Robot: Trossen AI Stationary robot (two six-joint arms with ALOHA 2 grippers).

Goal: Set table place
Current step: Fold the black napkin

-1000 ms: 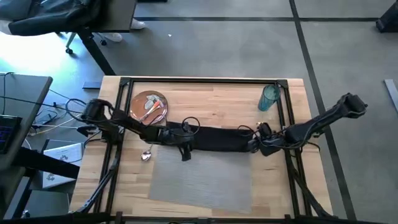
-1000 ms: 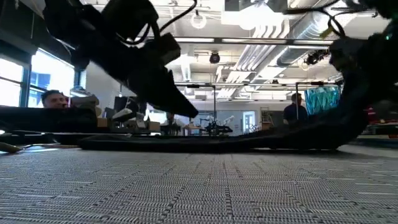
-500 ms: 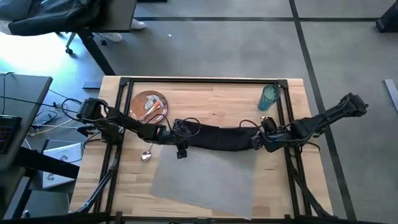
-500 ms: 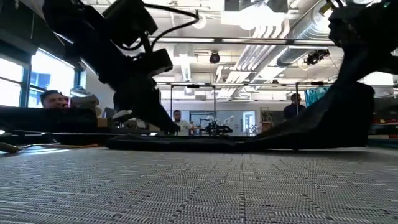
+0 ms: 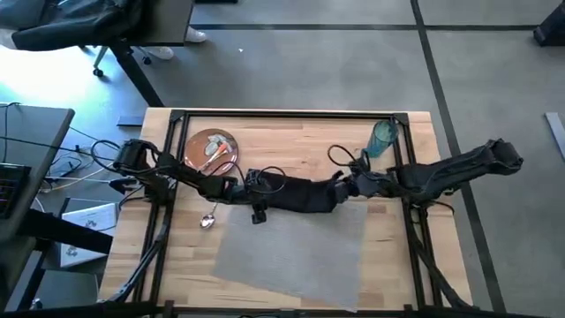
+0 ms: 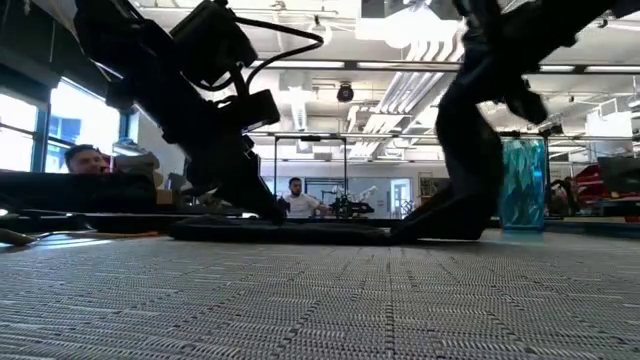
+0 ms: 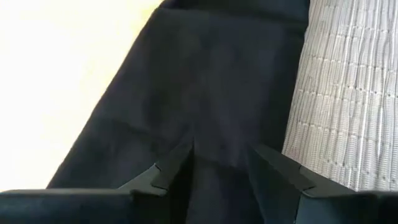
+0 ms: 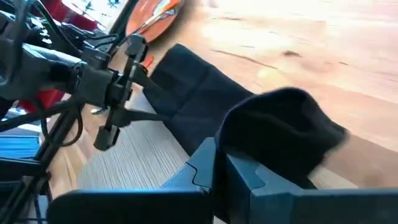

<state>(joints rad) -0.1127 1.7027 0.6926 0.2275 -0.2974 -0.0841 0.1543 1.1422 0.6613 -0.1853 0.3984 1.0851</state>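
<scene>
Along the placemat's (image 5: 291, 256) far edge — black napkin (image 5: 296, 194), right end lifted.

The counter (image 5: 291, 141) is pale blond wood with a black frame, and the placemat (image 5: 291, 256) on it is grey with a fine woven ribbed pattern. The napkin (image 5: 296, 194) is plain black, the plate (image 5: 212, 150) orange-brown, the tumbler (image 5: 382, 139) translucent teal and the spoon (image 5: 208, 220) silver.

seated person (image 6: 84, 160), office chair (image 5: 66, 22), laptop (image 5: 86, 231)
</scene>
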